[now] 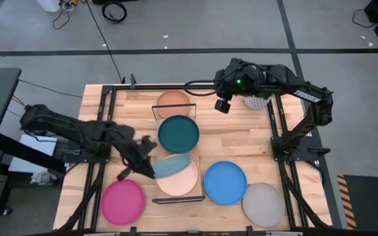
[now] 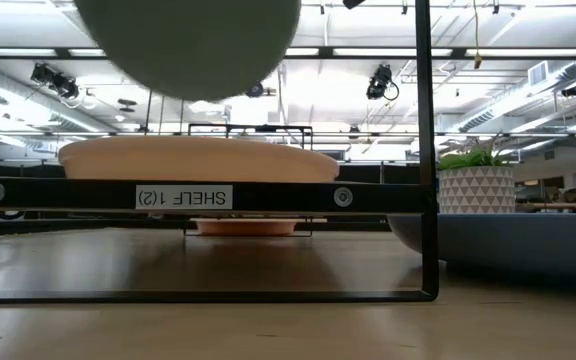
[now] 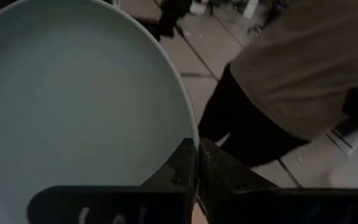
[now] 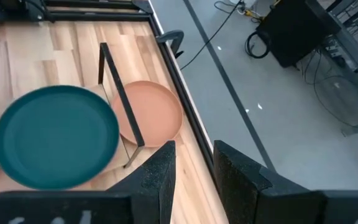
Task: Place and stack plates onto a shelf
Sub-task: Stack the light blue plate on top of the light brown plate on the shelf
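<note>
My left gripper (image 1: 147, 157) is shut on a light blue plate (image 1: 173, 165), which hovers tilted over a peach plate (image 1: 179, 180) lying on the near end of the shelf (image 2: 388, 195). In the low view the held plate (image 2: 188, 40) hangs high above the peach plate (image 2: 198, 158). A dark teal plate (image 1: 178, 134) lies flat on the shelf's far end. A terracotta plate (image 4: 154, 112) rests on the table at the shelf's far wire end. My right gripper (image 1: 223, 105) waits open above the table's far side, touching nothing. My left gripper pinches the light blue plate's rim (image 3: 190, 134) between its two fingers, one on each face. The fingers reach in from the table's left side. The plate is lifted clear and tilted, its free side out over the peach plate.
On the table near the front edge lie a magenta plate (image 1: 123, 201), a bright blue plate (image 1: 225, 182) and a grey plate (image 1: 264, 203). A small potted plant (image 1: 254, 101) stands at the far right. A person (image 3: 291, 62) stands beyond the table.
</note>
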